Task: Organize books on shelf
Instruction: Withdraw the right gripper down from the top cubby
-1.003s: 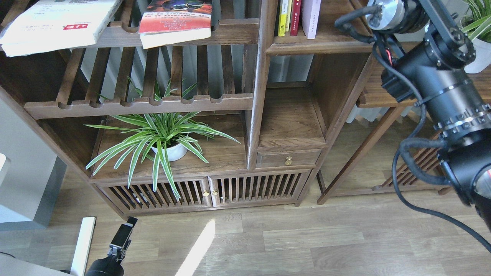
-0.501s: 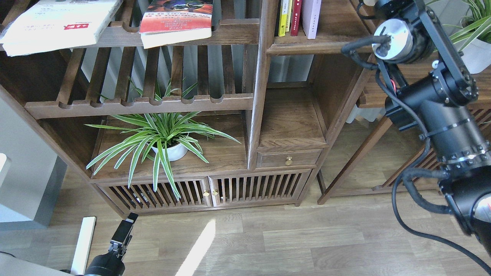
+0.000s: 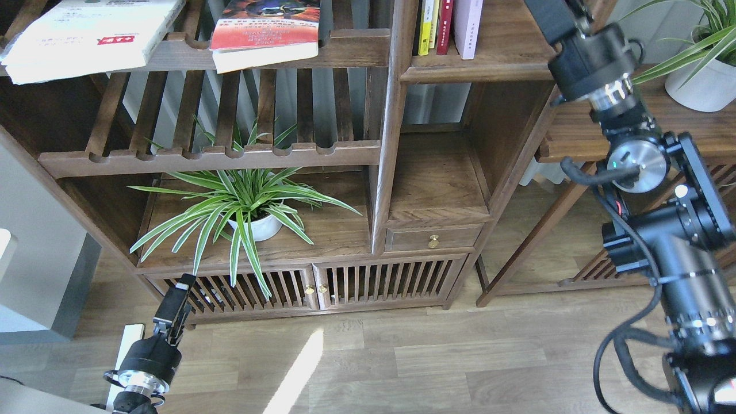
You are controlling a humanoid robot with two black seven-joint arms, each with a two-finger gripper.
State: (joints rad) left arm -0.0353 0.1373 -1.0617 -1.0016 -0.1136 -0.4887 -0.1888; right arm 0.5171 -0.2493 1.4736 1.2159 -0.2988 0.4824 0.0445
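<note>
A large white book with red characters (image 3: 86,34) and a red-orange book with a dark picture (image 3: 264,31) lie flat on the upper slatted rack. A slim yellow book (image 3: 425,26), a slim red book (image 3: 443,24) and a pale lilac-white book (image 3: 467,27) stand upright at the left of the solid-plank shelf (image 3: 494,63). My right gripper (image 3: 549,17) is to the right of these books; its fingers are cut off by the top edge. My left gripper (image 3: 177,293) is low, in front of the bottom cabinet, seen edge-on and holding nothing I can see.
A spider plant in a white pot (image 3: 247,210) fills the lower left compartment. A small drawer (image 3: 432,237) sits below an open niche. A low side table (image 3: 627,129) on the right carries another potted plant (image 3: 698,80). A white post (image 3: 123,356) stands on the floor.
My right arm has moved down, and its gripper end now reaches past the top edge beside the shelf. My left gripper has risen toward the bottom cabinet. The books have not moved.
</note>
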